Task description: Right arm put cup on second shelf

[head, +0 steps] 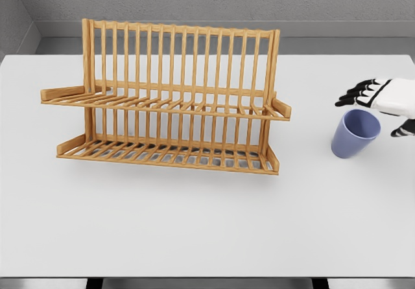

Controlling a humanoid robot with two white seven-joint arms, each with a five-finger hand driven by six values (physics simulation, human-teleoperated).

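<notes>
The bare white table (194, 224) fills the near part of my view, with nothing on it between me and the work. My right hand (384, 104) comes in from the right edge, its dark fingers (353, 94) spread and relaxed, holding nothing. It hangs just above and slightly behind the blue cup (355, 132), and I can't tell whether the thumb side is touching the rim; I read them as close but apart. The cup stands on the table near the right edge, mouth up and appearing tilted a little toward me, well apart from the wooden dish rack (168, 101). The rack sits left of centre with two slatted tiers, a lower shelf (168, 154) near the table and an upper shelf (162, 104) above it. Both look empty. The left arm is not in my view.

As I judge it, I'm at the reach stage: the grasp isn't made yet. Next I need to bring the hand down around the cup's wall and close the fingers firmly, since a tapered cup may slip. Then comes a lift and a long carry leftward, high enough to clear the shelf's end rail (281, 109) before setting it down on the slats.
</notes>
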